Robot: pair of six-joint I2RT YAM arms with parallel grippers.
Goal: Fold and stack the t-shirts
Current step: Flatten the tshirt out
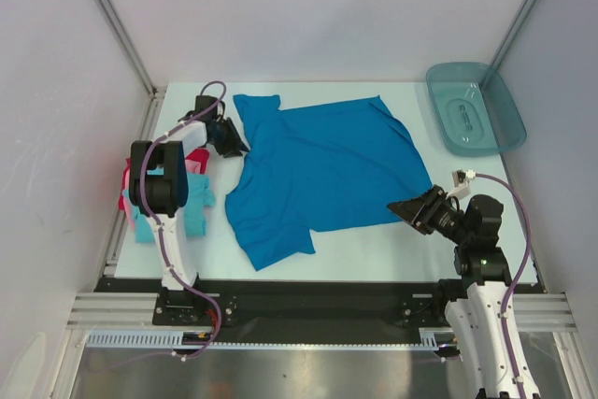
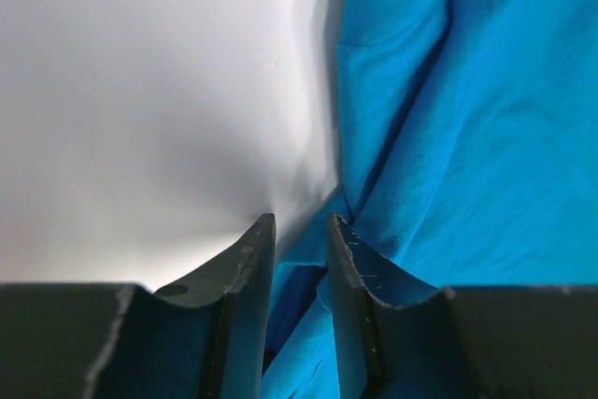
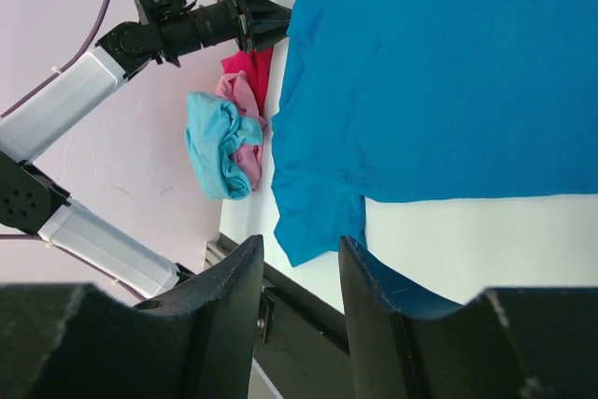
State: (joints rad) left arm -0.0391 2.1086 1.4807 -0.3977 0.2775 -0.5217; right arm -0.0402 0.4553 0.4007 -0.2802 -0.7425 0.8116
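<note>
Four short-sleeved cloth shirts are on the white table, along with one tray and two arms.

Closest to the near edge on the right side, the right gripper hangs just beside the near right corner of the spread shirt. Its two fingers are parted, and part of that shirt, bare table and the black rail show between them.

Three of the four shirts are bunched in one heap at the left edge. The light turquoise shirt is nearest, the pink shirt is touching it, and the red shirt is farthest. From above, the left arm's upper link crosses in front of the heap and hides its middle.

The fourth, a medium blue t-shirt, lies opened out across the middle of the table with a few soft creases. One sleeve reaches toward the near edge and another toward the far edge.

At the blue shirt's left border, past the heap, sits the left gripper. Its fingers are only a narrow slit apart, and a fold of blue cloth shows in the slit. I cannot tell whether they pinch it.

Farthest away, at the far right corner, is the single teal translucent plastic tray, well apart from every shirt.
</note>
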